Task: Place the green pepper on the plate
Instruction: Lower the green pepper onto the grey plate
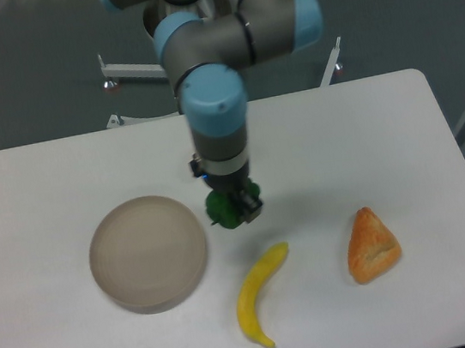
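Observation:
The green pepper (221, 209) is small, dark green and glossy, and sits between the fingers of my gripper (236, 210) near the middle of the white table. The gripper points straight down and is shut on the pepper; the pepper hangs well above the table. The plate (147, 252) is a round beige-grey dish to the left of the gripper, about a hand's width away, with nothing on it. The arm hides the top of the pepper.
A yellow banana lies in front of the gripper. An orange triangular pastry-like item (371, 245) lies to the right. The table's right edge (460, 159) and front edge are close to these items.

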### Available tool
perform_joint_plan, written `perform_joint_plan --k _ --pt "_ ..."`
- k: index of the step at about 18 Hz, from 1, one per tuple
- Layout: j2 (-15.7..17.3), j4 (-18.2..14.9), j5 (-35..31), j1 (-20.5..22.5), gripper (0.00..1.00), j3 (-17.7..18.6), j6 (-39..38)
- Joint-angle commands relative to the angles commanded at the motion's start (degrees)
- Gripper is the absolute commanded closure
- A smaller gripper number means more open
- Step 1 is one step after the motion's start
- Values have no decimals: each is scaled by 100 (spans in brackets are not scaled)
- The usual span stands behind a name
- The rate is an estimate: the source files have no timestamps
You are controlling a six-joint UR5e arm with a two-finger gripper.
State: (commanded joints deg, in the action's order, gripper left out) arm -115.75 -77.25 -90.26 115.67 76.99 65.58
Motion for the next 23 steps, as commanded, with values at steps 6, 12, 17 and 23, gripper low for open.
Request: perform_joint_plan --k 6,12,17,23 --pt "-448 78 315 -396 73 -131 -755" --pt "-721 167 597 -572 64 -105 -1047" --pt "-809 517 624 -659 25 -44 -1064" --pt "-678 659 580 -660 0 -9 -1056"
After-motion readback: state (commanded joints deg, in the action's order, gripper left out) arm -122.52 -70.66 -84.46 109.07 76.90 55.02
